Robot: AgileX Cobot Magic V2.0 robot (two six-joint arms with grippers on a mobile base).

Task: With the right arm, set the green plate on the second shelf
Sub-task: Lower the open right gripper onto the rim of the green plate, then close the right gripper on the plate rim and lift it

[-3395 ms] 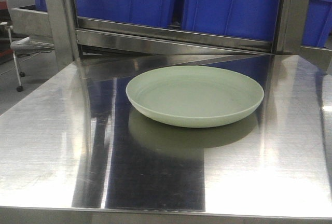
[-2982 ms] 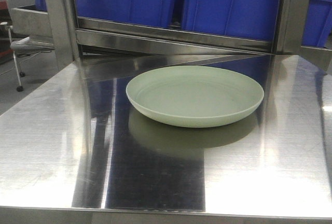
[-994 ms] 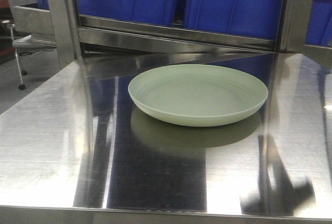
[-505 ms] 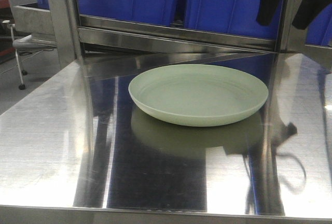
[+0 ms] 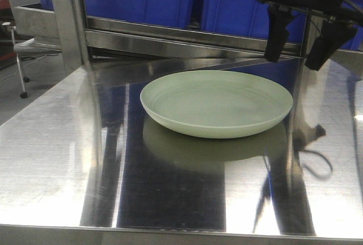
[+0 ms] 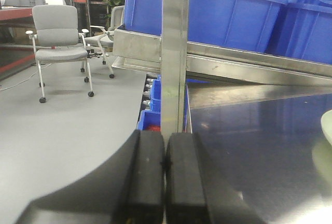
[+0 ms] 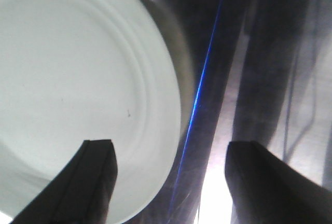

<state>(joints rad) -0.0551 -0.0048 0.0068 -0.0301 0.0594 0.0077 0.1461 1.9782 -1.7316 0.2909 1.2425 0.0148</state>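
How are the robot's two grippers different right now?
The left gripper is shut tight; the right gripper is open wide. The left gripper sits off to the side of the green plate; the right gripper hangs above its rim. Both are black.

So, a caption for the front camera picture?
Open right gripper hangs over the edge of the green plate on a steel table.
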